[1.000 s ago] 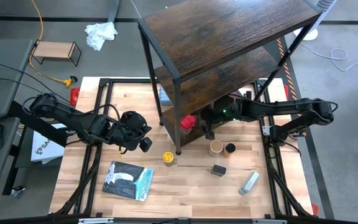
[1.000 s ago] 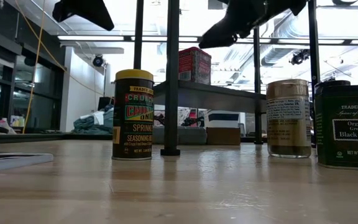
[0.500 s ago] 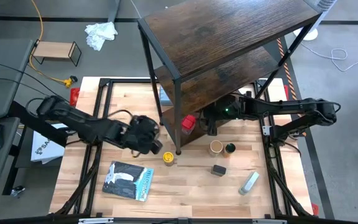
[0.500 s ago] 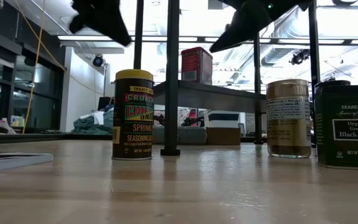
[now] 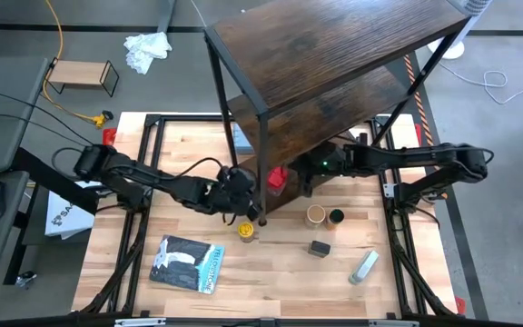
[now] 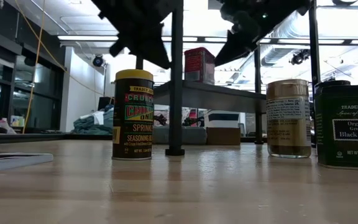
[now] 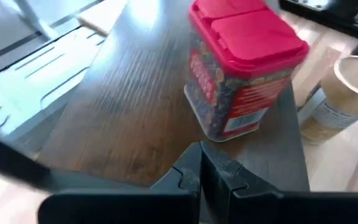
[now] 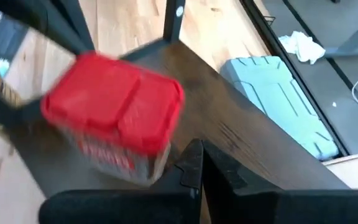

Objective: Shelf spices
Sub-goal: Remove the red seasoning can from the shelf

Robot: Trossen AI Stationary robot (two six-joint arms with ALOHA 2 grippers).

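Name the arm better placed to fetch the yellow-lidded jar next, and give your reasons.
Left. The left gripper, shut, hovers right beside the yellow-lidded jar on the table. The right gripper, also shut, sits under the shelf past the red spice container.

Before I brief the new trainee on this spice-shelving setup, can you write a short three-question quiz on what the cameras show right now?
1. True or false: the red spice container stands on the lower board of the shelf.
2. Which spice stands nearest the left hand?
A. the black pepper tin
B. the yellow-lidded jar
C. the tan-lidded jar
3. Fill in: both the left hand and the right hand have their fingers ____.

Key: 1 true; 2 B; 3 shut, with nothing held.
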